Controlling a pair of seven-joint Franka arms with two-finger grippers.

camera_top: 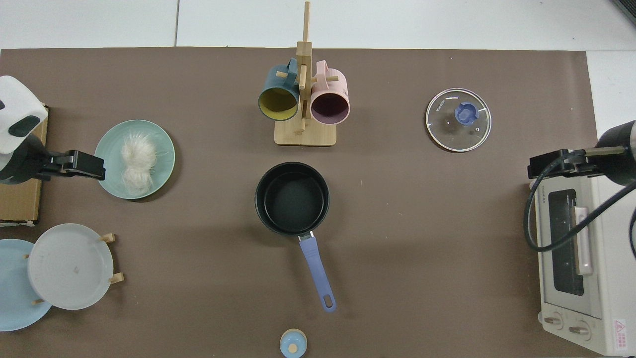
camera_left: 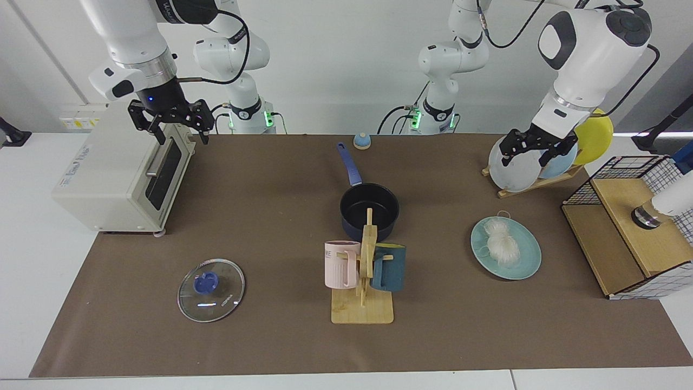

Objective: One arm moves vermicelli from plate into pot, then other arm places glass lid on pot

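Observation:
The vermicelli [camera_left: 501, 244] [camera_top: 136, 161] lies as a white bundle on the teal-green plate [camera_left: 528, 265] [camera_top: 161, 144]. At mid-table stands the dark pot [camera_left: 357, 208] [camera_top: 292, 199], with nothing inside and its blue handle pointing toward the arm bases. Flat on the mat lies the glass lid [camera_left: 211, 290] [camera_top: 458, 119], blue knob up. My left gripper [camera_left: 523, 160] [camera_top: 87, 166] hangs open and holds nothing; it is in front of the plate rack, above and behind the teal plate. My right gripper [camera_left: 176, 135] [camera_top: 546, 166] is open over the toaster oven's front edge, far from the lid.
A wooden mug rack [camera_left: 363, 303] with a pink and a teal mug stands just in front of the pot. A toaster oven [camera_left: 119, 173], a plate rack [camera_left: 520, 168] with grey, blue and yellow plates, a wire basket [camera_left: 628, 227] and a small blue knob-shaped object [camera_left: 361, 141] ring the mat.

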